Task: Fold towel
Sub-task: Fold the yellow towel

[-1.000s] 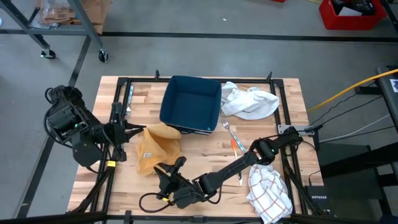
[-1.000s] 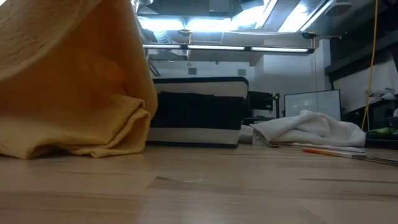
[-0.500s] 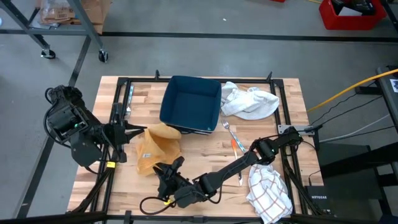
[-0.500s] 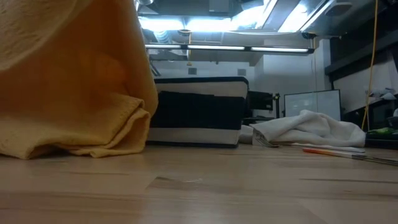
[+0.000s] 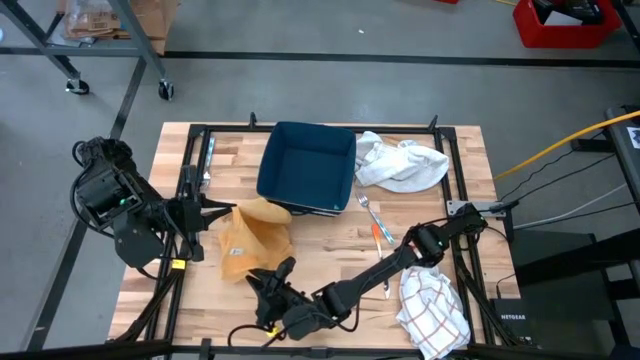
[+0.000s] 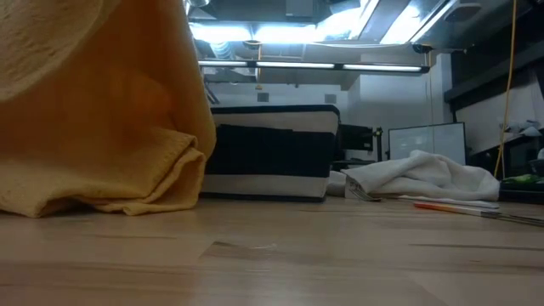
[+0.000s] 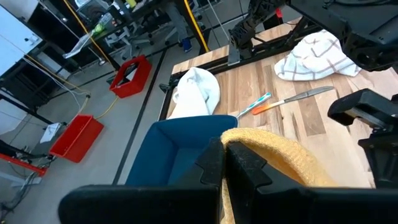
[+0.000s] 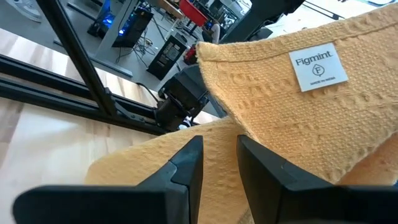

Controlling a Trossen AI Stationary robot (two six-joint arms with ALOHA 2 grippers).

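A yellow towel [image 5: 255, 240] lies crumpled left of the table's middle. One part is raised and the rest is bunched on the wood [image 6: 102, 200]. My left gripper [image 5: 230, 208] reaches in from the table's left and is shut on that raised part; its own view shows the shut fingers [image 7: 225, 149] with the towel [image 7: 280, 165] behind them. My right gripper [image 5: 268, 273] is held well above the table by the towel's near edge, pointing toward it. Its fingers [image 8: 219, 146] stand apart. The towel [image 8: 280, 124] with its white label [image 8: 318, 67] fills the view just ahead. My left gripper pinches an upper edge of the towel [image 7: 255, 135] between its two shut fingers, coming from the table's left and slanting a little downward. The cloth hangs slack from the hold and its lower folds rest on the table. Whether my right gripper touches the towel, I cannot tell.
A blue bin [image 5: 305, 165] stands just beyond the towel. A white cloth [image 5: 400, 162] lies at the far right, a checked cloth [image 5: 432, 308] at the near right. A fork and an orange-handled utensil [image 5: 378, 232] lie between them. Black rails [image 5: 190, 180] frame the tabletop.
My right gripper has rolled a little about the line it points along, staying by the towel's near edge. The towel and my left gripper have kept still.
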